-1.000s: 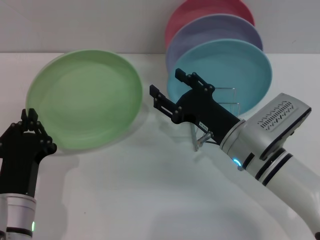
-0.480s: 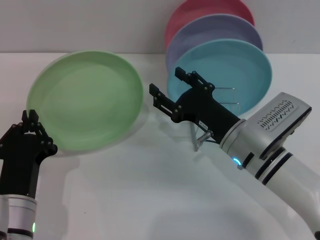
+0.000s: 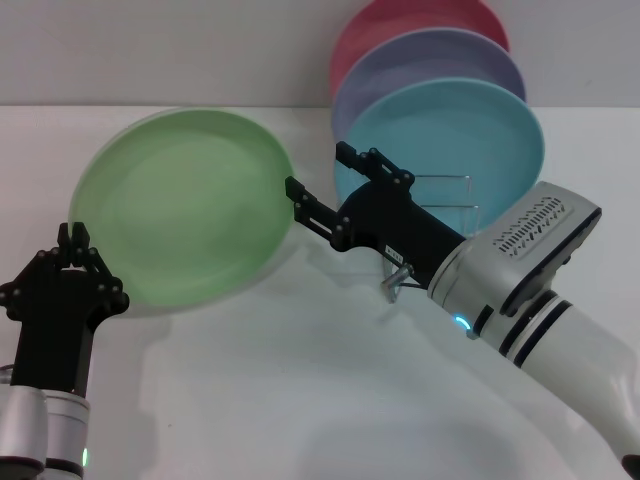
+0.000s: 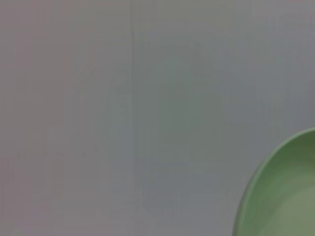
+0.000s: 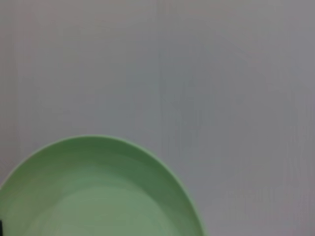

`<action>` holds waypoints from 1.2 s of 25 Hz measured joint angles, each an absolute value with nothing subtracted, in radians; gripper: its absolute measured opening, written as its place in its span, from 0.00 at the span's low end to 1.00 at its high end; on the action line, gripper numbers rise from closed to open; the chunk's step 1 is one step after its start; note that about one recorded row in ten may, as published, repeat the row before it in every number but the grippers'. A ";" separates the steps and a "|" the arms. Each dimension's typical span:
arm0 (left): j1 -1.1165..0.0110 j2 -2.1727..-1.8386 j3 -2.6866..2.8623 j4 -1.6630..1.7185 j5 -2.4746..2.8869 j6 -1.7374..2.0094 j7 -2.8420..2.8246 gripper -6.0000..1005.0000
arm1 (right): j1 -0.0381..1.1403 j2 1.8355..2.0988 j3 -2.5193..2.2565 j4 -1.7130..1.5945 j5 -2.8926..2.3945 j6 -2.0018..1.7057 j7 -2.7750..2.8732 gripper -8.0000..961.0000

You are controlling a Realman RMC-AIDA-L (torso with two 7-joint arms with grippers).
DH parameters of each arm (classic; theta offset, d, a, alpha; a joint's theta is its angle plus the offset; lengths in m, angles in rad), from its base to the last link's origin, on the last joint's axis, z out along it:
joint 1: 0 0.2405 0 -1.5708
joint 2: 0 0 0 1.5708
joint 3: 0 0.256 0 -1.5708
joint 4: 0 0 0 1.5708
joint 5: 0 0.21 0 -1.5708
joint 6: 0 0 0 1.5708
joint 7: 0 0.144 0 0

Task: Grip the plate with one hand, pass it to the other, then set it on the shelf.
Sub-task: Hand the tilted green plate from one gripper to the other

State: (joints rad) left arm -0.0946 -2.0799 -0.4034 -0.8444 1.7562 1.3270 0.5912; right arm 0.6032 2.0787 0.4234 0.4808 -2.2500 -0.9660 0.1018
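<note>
Shelf (image 3: pixel 440 195) mostly hidden behind right gripper (image 3: pixel 318 190); green plate (image 4: pixel 280 191) cut off in wrist views.

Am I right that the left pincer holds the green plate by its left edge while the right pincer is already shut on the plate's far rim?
Not quite. In the head view the right pincer is open at the rim of the green plate, not shut on it. The left pincer does hold the plate's left edge.

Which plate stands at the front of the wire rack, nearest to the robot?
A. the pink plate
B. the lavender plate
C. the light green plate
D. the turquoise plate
D: in the head view the turquoise plate overlaps the lavender plate behind it, and the pink plate is rearmost; the light green plate is off the rack.
</note>
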 joint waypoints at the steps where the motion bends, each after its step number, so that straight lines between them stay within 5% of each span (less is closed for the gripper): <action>1: -0.094 -2.080 -0.402 -0.845 1.756 1.327 0.590 0.04 | 0.604 2.079 0.423 0.481 -2.250 -0.963 0.102 0.78; 30: -0.094 -2.080 -0.357 -0.922 1.638 1.362 0.733 0.04 | 0.661 2.083 0.443 0.494 -2.274 -0.851 0.100 0.78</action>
